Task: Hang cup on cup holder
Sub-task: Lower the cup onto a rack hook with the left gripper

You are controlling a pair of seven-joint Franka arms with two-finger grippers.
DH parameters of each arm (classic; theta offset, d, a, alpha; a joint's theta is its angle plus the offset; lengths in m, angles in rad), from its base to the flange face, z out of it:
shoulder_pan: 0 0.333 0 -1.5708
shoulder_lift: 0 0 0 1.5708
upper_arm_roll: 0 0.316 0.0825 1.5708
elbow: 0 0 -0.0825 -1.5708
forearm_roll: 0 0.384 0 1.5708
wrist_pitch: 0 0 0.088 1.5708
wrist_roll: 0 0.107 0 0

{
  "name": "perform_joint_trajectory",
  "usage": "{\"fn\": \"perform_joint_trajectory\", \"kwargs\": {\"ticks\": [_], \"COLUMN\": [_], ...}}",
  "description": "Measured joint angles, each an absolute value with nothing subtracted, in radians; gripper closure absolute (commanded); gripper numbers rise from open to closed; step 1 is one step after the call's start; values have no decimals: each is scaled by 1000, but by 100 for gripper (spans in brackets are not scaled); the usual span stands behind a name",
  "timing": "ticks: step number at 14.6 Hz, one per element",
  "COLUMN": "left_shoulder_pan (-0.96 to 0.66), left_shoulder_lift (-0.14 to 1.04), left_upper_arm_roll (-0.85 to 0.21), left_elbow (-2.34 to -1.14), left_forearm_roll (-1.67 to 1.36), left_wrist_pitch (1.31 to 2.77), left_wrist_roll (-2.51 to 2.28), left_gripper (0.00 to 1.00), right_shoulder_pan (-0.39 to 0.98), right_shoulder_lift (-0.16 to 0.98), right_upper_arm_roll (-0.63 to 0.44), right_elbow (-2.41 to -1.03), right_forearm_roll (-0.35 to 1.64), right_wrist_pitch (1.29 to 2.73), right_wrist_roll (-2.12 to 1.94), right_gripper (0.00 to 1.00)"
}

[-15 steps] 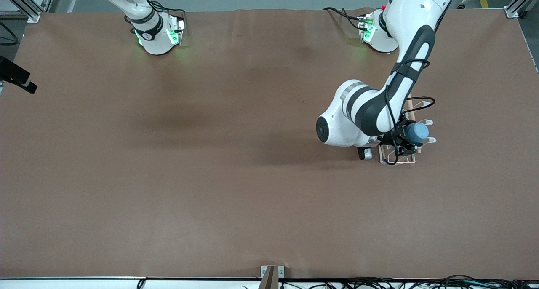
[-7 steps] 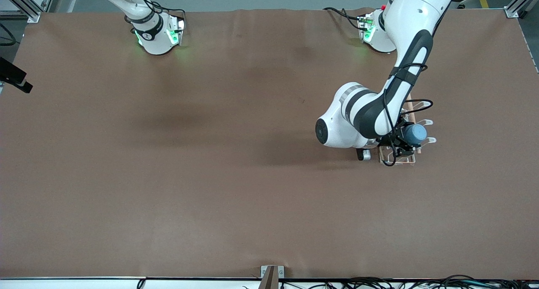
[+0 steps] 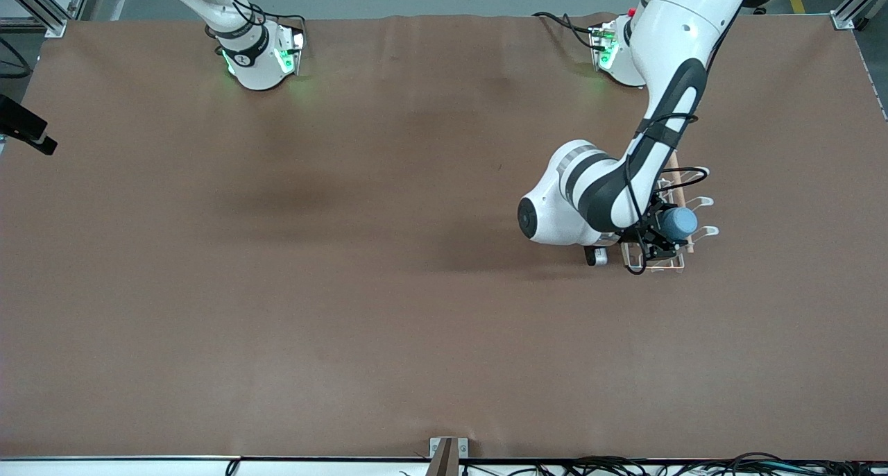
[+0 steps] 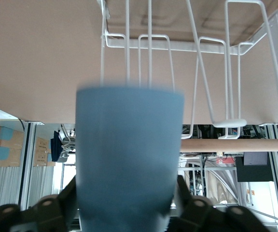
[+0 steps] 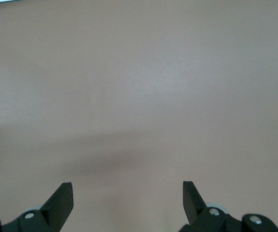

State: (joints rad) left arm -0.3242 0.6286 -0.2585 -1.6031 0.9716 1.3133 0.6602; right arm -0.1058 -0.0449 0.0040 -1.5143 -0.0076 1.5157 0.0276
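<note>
Hanging cup on cup holder [image 3: 683, 184], toward left arm's end of worktop [image 3: 347, 289].
Left gripper [image 3: 659, 239]: jaws flank cup [image 4: 129, 159] over a prong, grip uncertain. Right gripper [image 5: 128, 193] waits, jaws wide, empty. Cup likely light, stiff, smooth; take by sidewall.

Light-blue cup [image 3: 678, 221] on white wire cup holder [image 3: 699, 202] prong

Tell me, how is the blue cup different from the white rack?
The cup is light blue; the cup holder is white with a wooden rod. The cup has one smooth solid wall; the cup holder is thin wire loops you can see through. The cup holder stands on the table; the cup is up off it, tipped sideways at the prongs. Both are small and at the left arm's end.
</note>
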Motion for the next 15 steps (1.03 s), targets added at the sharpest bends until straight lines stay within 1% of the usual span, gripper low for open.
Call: {"fn": "perform_joint_trajectory", "kwargs": {"ticks": [7,9,13,15], "left_shoulder_pan": [-301,-300,-280,-256], "left_shoulder_lift": [618,605,582,575], "left_upper_arm_roll": [-260,-264,-265,-267], "left_elbow": [-1578,-1520,-1369,-1331], "left_forearm_roll": [970,923,687,611], "left_wrist_pitch": [1353,1358,1364,1396], "left_wrist_roll": [647,647,567,454], "left_gripper": [0,0,0,0], "right_shoulder_pan": [-111,-111,-111,-111], "right_shoulder_lift": [-44,-44,-44,-44], "right_upper_arm_roll": [22,23,25,25], "right_elbow": [-1527,-1530,-1530,-1530], "right_forearm_roll": [-8,-8,-8,-8], "right_wrist_pitch": [1517,1515,1507,1505], "right_wrist_roll": [28,28,7,2], "right_gripper": [0,0,0,0]}}
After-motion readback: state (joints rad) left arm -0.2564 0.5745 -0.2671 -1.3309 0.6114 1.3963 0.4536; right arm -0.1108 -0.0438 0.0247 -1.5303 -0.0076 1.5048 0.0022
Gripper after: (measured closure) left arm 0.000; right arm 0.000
